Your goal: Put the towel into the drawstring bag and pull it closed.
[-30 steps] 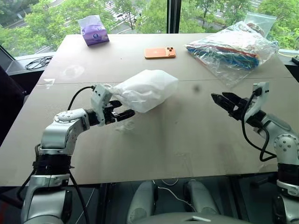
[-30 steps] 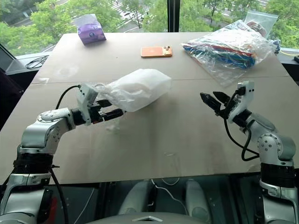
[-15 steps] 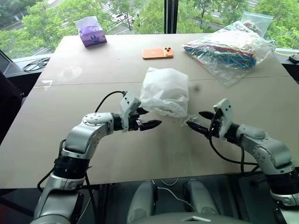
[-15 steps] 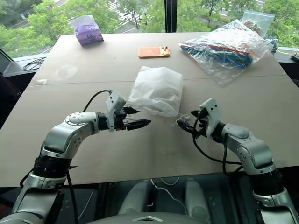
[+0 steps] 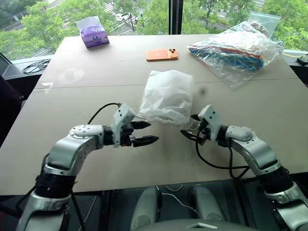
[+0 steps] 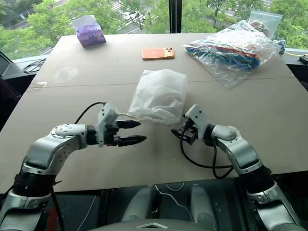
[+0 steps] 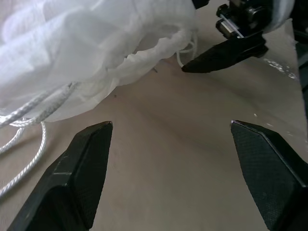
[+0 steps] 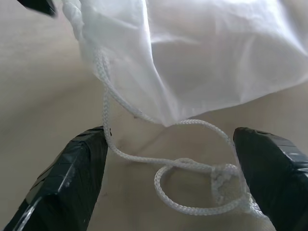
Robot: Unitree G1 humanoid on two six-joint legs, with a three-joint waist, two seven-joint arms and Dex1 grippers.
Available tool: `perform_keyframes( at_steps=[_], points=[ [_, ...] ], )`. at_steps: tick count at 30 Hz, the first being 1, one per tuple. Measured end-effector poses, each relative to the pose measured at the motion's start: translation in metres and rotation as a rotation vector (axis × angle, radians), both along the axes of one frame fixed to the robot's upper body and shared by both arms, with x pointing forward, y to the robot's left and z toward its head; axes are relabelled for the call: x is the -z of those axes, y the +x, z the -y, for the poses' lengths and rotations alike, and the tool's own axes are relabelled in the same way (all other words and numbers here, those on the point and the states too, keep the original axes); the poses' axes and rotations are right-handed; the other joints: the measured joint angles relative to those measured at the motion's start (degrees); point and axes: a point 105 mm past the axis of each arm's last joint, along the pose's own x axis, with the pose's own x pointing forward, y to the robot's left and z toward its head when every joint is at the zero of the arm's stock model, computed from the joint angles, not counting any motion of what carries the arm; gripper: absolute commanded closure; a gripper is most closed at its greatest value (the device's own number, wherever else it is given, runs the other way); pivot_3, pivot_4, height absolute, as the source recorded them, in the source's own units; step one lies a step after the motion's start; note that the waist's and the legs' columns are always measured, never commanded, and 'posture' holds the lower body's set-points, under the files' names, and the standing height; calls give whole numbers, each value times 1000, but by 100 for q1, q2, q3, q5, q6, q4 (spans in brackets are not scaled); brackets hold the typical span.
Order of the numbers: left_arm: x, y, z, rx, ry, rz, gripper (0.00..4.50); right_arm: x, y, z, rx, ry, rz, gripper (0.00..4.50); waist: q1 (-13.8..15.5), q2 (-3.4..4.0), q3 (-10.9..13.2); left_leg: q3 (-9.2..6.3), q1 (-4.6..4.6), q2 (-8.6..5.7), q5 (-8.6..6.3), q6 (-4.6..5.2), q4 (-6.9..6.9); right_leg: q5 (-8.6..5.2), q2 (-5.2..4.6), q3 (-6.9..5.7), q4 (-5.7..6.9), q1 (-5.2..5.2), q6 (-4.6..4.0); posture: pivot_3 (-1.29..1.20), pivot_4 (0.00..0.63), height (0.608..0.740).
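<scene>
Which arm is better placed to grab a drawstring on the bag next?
Probably the right. Its open claw straddles a looped cord of the drawstring bag. The left claw, also open, has cord only beside one finger.

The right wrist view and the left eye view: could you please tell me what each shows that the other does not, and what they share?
The right wrist view alone shows the looped, knotted white cord lying on the table between the right gripper's open jaws. The left eye view alone shows the purple tissue pack, orange phone, clear plastic bag of colourful items and most of the left gripper, jaws open. Both show the drawstring bag on the table.
</scene>
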Motion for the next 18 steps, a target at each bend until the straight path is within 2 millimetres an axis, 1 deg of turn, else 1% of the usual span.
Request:
perform_keyframes(
  at_steps=[2, 3, 4, 6, 8, 9, 10, 11, 14, 16, 18],
  points=[
    [-16, 0, -16, -23, -5, 34, 458, 1, -1, -2, -8, -1, -3, 801, 23, 0, 0, 0, 1, -2, 0, 0, 0, 0, -3, -1, -3, 3, 0, 0, 150, 740],
    [-22, 6, -23, -51, -8, 74, 458, 2, -1, -2, -7, -3, -1, 1206, 33, 0, 0, 0, 1, -4, 0, 0, 1, 0, -5, -1, -4, 4, 1, 0, 150, 740],
    [-29, 18, -34, -117, -3, 130, 458, 2, -1, -2, -6, -6, 0, 1705, 50, 0, -1, -1, 1, -6, 0, 0, 2, 0, -6, -3, -4, 5, 1, 0, 150, 740],
    [-37, 37, -48, -221, 6, 209, 458, 3, -1, -2, -5, -6, 1, 2704, 65, -2, -2, -5, 1, -9, 0, 0, 4, 1, -6, -8, -9, 9, 2, 0, 150, 740],
    [-41, 51, -53, -271, 34, 295, 458, 3, -1, -1, 0, -4, 2, 3591, 58, -3, -2, -2, -1, -12, 0, 0, 3, 1, -7, -5, -14, 10, 2, 0, 150, 740],
    [-39, 55, -51, -271, 50, 321, 458, 2, 0, -1, 2, -3, 3, 4133, 51, -3, -2, -1, -2, -12, 0, 0, 2, 1, -8, -4, -15, 9, 2, 0, 150, 740],
    [-31, 58, -44, -248, 75, 338, 458, 2, 0, 0, 5, -2, 4, 4401, 43, -3, -2, 1, -2, -13, 0, -1, 1, 1, -8, -3, -17, 9, 2, 0, 150, 740],
    [-23, 59, -36, -221, 87, 338, 458, 2, 0, 0, 5, -1, 5, 4401, 41, -3, -2, 0, -3, -14, 0, -1, 1, 1, -7, -4, -17, 9, 2, 0, 150, 740],
    [-1, 57, -21, -137, 144, 326, 458, 1, 1, 1, 15, 3, 3, 4401, 39, -3, -2, 0, -4, -17, 0, -1, 0, 1, -4, -5, -16, 7, 1, 0, 150, 740],
    [12, 57, -17, -79, 198, 324, 458, 0, 3, 8, 39, 4, 4, 4401, 32, -2, -2, 2, -3, -16, 0, 0, 0, 1, -3, -4, -14, 6, 1, 0, 150, 740],
    [20, 62, -20, -59, 267, 352, 458, -2, 4, 13, 56, 0, 9, 4401, 35, -3, -2, 1, -2, -17, 0, 0, 0, 1, -3, -6, -12, 7, 1, 0, 150, 740]
  ],
)
